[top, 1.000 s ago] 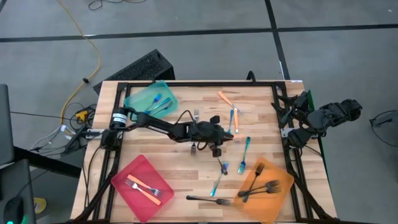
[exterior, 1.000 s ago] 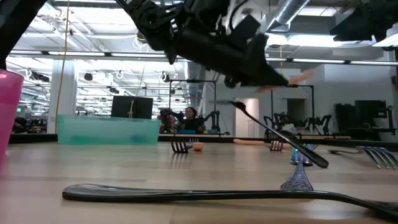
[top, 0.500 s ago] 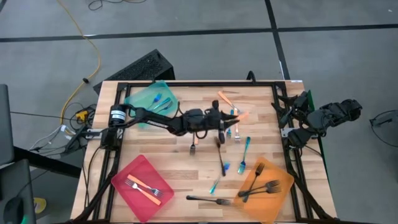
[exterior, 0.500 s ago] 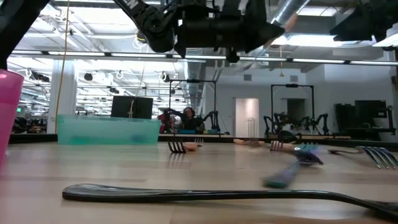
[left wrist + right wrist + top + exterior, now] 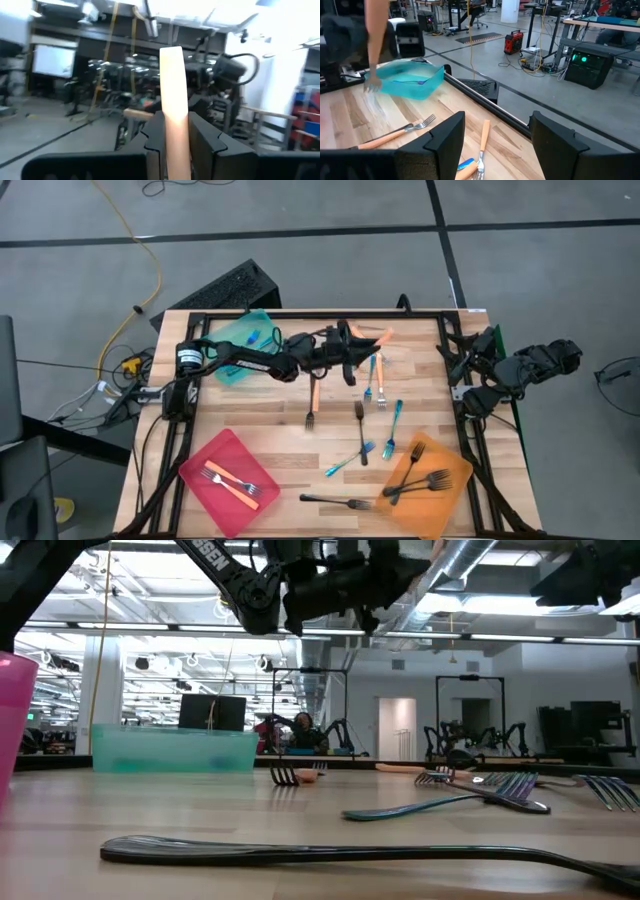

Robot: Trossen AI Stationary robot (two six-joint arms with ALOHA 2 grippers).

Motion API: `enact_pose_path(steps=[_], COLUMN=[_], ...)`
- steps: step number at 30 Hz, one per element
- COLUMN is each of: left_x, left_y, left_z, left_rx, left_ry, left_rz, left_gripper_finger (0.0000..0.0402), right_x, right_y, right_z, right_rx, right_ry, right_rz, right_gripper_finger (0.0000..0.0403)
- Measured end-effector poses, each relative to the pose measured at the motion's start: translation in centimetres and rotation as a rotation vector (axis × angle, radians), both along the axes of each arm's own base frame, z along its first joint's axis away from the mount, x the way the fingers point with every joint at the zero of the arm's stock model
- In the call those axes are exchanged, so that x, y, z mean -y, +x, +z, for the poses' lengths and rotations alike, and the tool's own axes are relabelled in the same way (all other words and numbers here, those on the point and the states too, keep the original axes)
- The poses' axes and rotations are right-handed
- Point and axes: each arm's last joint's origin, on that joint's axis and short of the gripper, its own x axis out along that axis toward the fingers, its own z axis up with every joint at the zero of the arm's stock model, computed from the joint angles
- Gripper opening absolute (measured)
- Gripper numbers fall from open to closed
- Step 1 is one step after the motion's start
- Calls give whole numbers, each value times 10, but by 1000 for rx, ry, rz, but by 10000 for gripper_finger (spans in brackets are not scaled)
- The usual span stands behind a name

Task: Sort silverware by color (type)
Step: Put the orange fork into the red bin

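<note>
Pinching an orange-handled fork [image 5: 174,110], the left tool [image 5: 175,140] hangs above the table [image 5: 260,430]; "ROSSEN" reads clearly on its arm.

The tines of the orange-handled fork [image 5: 175,100] clamped in the left claw [image 5: 176,137] were cut off below the wrist picture's edge. In the right wrist view, that fork [image 5: 371,45] was smeared by motion blur.

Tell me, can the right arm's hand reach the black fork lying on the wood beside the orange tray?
Probably yes. The right hand is open and parked at the table's edge, and the black fork lies clear beside the orange tray.
</note>
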Motion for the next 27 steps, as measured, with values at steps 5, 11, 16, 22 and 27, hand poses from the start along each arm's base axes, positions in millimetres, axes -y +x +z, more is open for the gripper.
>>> enact_pose_path(steps=[5, 11, 16, 22, 27], left_x=[-8, -2, 10, 37, 73], left_y=[-13, -31, -57, -68, -70], left_z=[26, 50, 66, 57, 43], left_rx=[28, -217, -439, -684, -797], left_ry=[78, 250, 414, 565, 789], left_rz=[-162, -221, -229, -165, -182], left_gripper_finger=[39, 39, 39, 39, 39], right_x=[0, 0, 0, 0, 0], right_y=[0, 0, 0, 0, 0], right_z=[0, 0, 0, 0, 0], right_rx=[0, 0, 0, 0, 0], right_ry=[0, 0, 0, 0, 0], right_rz=[0, 0, 0, 0, 0], right_gripper_finger=[242, 242, 242, 242, 242])
